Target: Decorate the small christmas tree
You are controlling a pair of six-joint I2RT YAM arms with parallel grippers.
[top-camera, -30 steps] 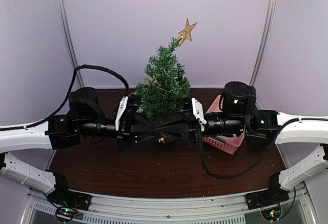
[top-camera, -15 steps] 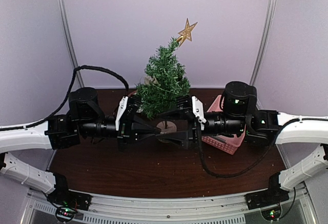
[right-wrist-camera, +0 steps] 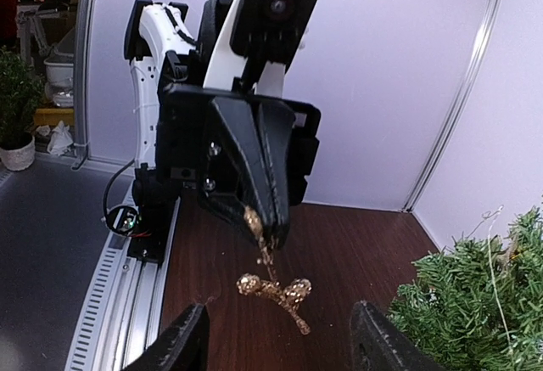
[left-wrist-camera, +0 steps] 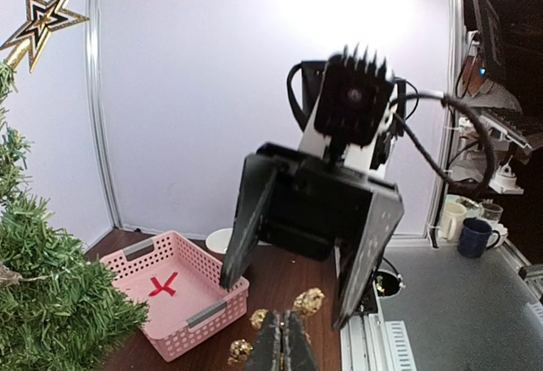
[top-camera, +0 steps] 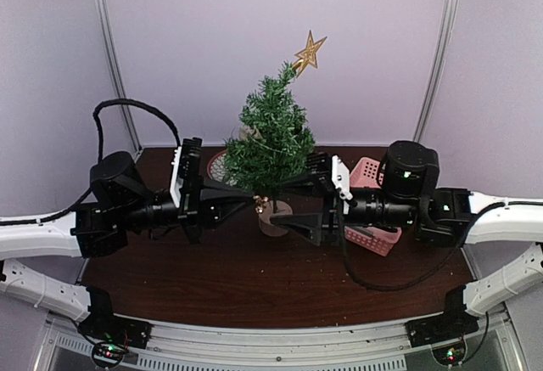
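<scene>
The small christmas tree stands mid-table on a round wooden stump, a gold star on its top. My left gripper reaches in from the left, in front of the trunk, and is shut on a gold glittery berry sprig that dangles from its tips. In the left wrist view the closed fingers pinch the sprig. My right gripper faces it from the right, open, with nothing between its fingers; the sprig hangs just beyond them.
A pink perforated basket with a red cross on its floor sits at the right, under my right arm. A round whitish dish lies behind the tree's left side. Tree branches are close behind my right gripper.
The two grippers met over the sprig in front of the trunk. The left one shut on it, the right one opened and let go, and both arms drew apart a little.
</scene>
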